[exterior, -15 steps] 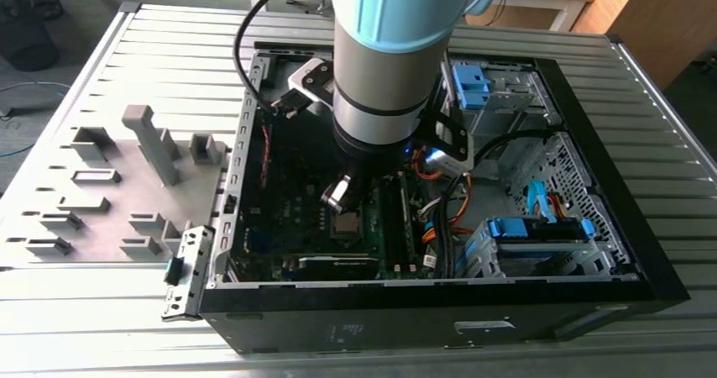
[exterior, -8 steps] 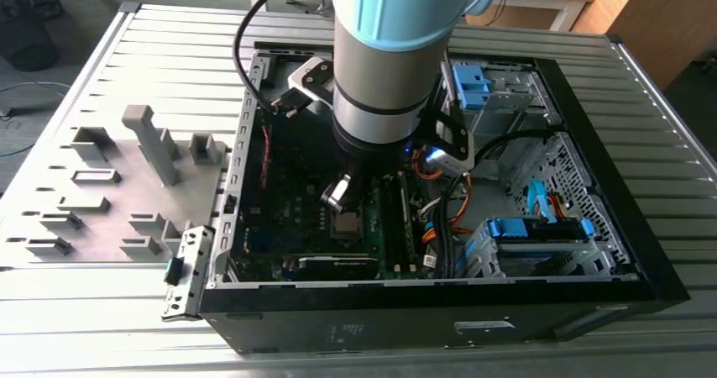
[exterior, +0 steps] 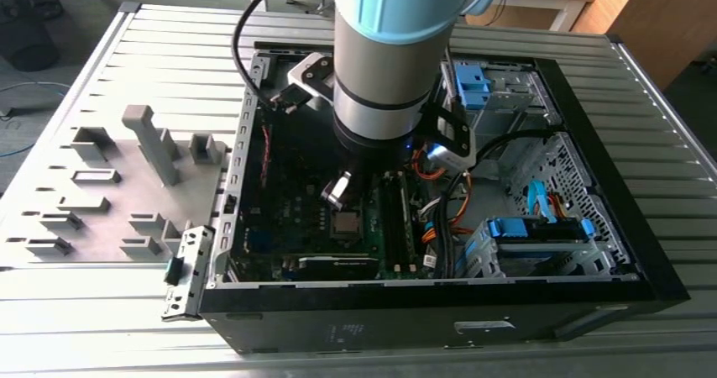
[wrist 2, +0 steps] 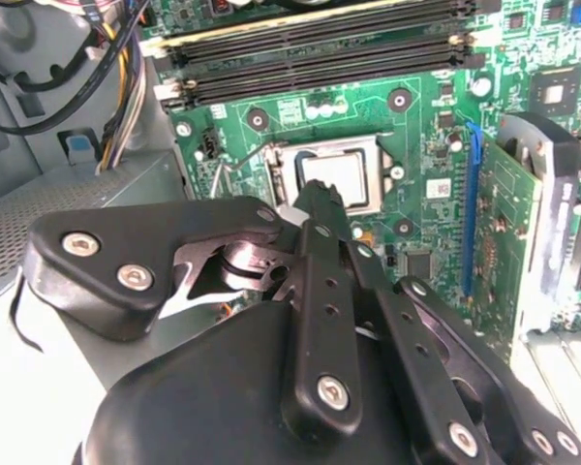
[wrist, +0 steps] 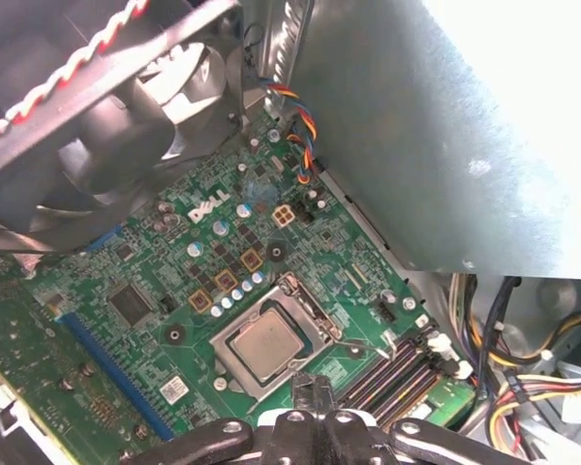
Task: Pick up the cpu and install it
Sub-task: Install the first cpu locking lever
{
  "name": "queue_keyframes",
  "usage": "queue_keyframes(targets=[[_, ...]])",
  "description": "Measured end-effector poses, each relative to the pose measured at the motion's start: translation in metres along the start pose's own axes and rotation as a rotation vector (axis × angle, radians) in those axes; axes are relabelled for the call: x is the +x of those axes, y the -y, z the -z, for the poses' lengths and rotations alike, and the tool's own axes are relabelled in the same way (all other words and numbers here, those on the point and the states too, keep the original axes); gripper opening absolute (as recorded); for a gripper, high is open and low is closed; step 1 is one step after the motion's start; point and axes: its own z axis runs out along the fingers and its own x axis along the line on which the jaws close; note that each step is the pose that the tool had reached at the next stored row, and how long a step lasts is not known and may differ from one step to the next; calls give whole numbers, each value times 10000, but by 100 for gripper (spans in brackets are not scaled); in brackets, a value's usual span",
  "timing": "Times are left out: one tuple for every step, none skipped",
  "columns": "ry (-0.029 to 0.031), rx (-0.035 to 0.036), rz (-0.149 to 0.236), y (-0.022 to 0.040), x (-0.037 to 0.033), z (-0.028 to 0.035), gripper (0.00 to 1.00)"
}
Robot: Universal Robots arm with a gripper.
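Grey plastic fixture blocks (exterior: 112, 197) sit at the exterior view's left, beside the open computer case (exterior: 627, 227). Arm (exterior: 387, 67) descends near-vertically into the case, wrist just above the motherboard (exterior: 302, 218). Gripper (wrist 2: 315, 199) hangs above the socket, fingers pressed together and gripping nothing. The cpu (wrist: 271, 346) lies seated in the socket frame (wrist: 300, 308), memory slots (wrist: 397, 368) alongside.

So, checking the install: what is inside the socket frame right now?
The cpu lies inside the socket frame, metal top up. Whatever is beneath it is covered. The tool hovers just above the frame's edge.
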Motion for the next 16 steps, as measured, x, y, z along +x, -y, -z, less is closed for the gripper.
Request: queue_keyframes(targets=[[1,0,0,-1,-3,20,11],[0,-1,1,-3,-5,40,11],[0,-1,0,-4,-7,57,11],[0,-1,0,-6,-10,76,11],[1,-1,0,-7,-12,95,11],[2,-1,1,-8,-14,114,11],[2,-2,1,-10,-16,128,11],[1,-1,0,-11,-17,140,11],[1,-2,1,-11,-19,148,11],[3,-2,0,-11,-19,148,11],[8,-5,1,-11,-19,148,11],[12,-10,1,-11,-19,149,11],[15,-13,0,-11,-19,150,11],[17,-14,0,-12,-20,149,11],[18,-15,1,-14,-24,148,11],[16,-14,1,-18,-28,148,11]])
